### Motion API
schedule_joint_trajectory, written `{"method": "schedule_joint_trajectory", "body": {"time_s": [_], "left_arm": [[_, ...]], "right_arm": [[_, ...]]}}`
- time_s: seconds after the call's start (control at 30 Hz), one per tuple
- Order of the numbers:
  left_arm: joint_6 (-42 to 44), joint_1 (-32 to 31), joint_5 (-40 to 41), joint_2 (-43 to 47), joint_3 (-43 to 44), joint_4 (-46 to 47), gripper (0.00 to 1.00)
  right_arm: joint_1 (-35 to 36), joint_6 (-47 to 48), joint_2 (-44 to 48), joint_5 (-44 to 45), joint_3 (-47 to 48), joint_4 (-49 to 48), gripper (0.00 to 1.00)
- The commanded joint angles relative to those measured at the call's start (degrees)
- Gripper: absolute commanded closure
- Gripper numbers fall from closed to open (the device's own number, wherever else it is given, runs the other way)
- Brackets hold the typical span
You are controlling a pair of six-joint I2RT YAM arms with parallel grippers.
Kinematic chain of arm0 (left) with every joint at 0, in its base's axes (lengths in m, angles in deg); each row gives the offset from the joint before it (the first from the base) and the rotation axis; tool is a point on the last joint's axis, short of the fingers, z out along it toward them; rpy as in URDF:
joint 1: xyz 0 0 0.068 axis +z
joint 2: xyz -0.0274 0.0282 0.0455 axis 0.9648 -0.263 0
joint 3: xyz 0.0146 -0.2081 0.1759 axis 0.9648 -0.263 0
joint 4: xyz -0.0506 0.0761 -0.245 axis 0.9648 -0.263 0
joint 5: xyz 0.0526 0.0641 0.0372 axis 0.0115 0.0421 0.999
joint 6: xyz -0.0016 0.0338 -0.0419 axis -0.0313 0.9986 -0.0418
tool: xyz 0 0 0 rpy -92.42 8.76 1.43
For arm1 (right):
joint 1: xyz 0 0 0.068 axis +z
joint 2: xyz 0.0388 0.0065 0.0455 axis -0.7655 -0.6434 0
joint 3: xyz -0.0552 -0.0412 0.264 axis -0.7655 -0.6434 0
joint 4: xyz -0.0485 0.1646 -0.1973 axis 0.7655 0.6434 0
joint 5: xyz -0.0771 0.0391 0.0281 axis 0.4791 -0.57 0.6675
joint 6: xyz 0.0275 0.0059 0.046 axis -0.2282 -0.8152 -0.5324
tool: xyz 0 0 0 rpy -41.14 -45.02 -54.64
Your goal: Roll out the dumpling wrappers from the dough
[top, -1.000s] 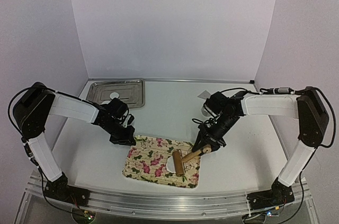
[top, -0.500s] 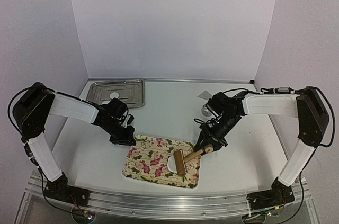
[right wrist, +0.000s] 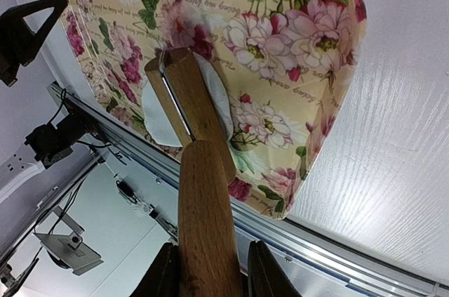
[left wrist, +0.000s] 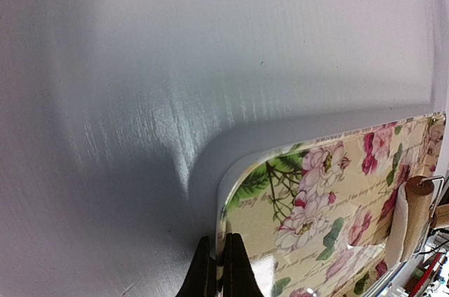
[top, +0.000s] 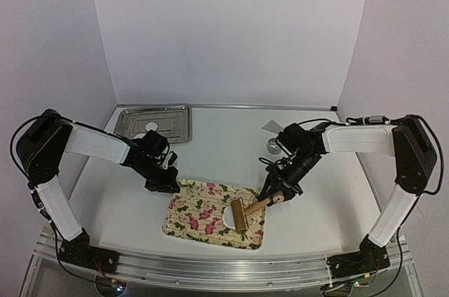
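while the right hand (right wrist: 210, 272) grips partway closed round the wooden handle of the roller (top: 239, 214), the roller's barrel lies across a dumpling wrapper (right wrist: 156, 121), a flat white disc near the front edge of the floral board (top: 193, 216). the left hand (left wrist: 217, 272) is closed on the rim of the floral board. its tips pinch the rim at the board's far-left corner, seemingly to steady it on the surface (top: 224, 149). i judge the step in hand to be the rolling itself: the dough is already pressed flat under the barrel but pokes out on both sides.

the next move likely calls for pushing the roller along the board with even downward pressure, with the handle low enough that the barrel stays level, and the left hand bracing so the board does not slide.

a metal tray (top: 175, 116) sits at the back left with a small white piece in it. i cannot tell what that piece is.

faint lines of script run across the board's flower print, too small and slanted to read. no brand shows.
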Motion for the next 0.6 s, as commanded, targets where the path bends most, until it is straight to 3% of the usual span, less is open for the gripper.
{"method": "schedule_joint_trajectory", "body": {"time_s": [0.0, 0.57], "left_arm": [[0.12, 1.27, 3.04, 1.55, -0.84, -1.57, 1.0], [0.25, 1.39, 2.95, 1.55, -0.77, -1.49, 1.0]], "right_arm": [[-1.5, -4.22, -5.48, 29.35, -5.88, 13.4, 1.0], [-3.08, -4.41, -3.83, 30.14, -8.14, 13.4, 1.0]]}}
